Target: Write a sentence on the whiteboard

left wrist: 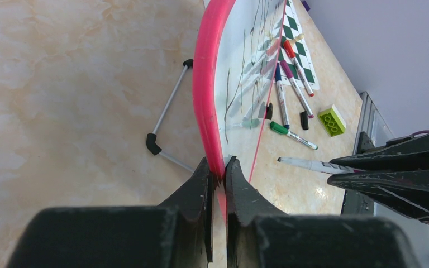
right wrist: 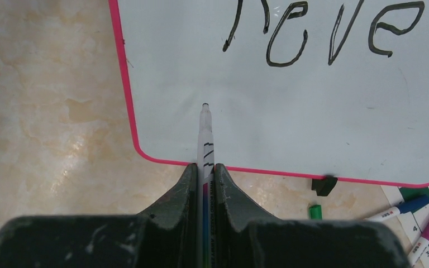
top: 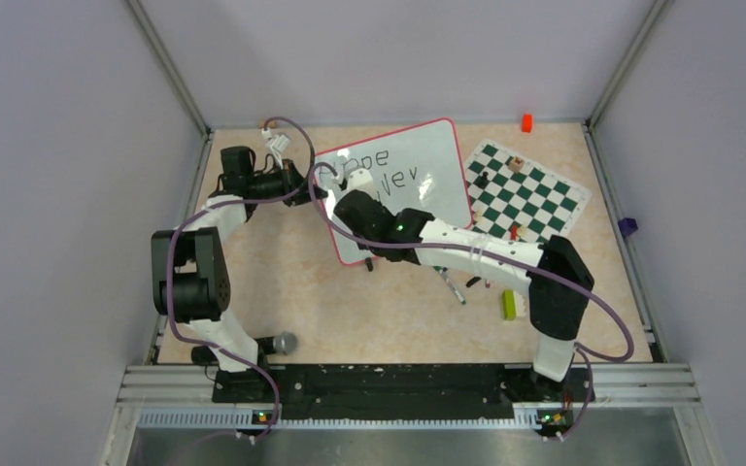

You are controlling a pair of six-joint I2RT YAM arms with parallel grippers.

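The whiteboard (top: 427, 155) with its red-pink rim lies tilted at the back centre. The sentence (top: 381, 170) on it shows two dark lines, "Hope" and "never". My left gripper (top: 313, 186) is shut on the board's left rim (left wrist: 206, 84), jaws either side of the edge (left wrist: 219, 167). My right gripper (top: 352, 202) is shut on a white marker (right wrist: 205, 134). Its tip points at blank board below "never" (right wrist: 324, 33), near the lower left corner. I cannot tell whether the tip touches.
A green-and-white chess mat (top: 525, 189) with a few pieces lies right of the board. Loose markers (left wrist: 290, 84), caps and a green brick (top: 509, 304) lie near the board's front edge. A red block (top: 525, 122) sits at the back. A metal stand leg (left wrist: 167, 111) lies behind the board.
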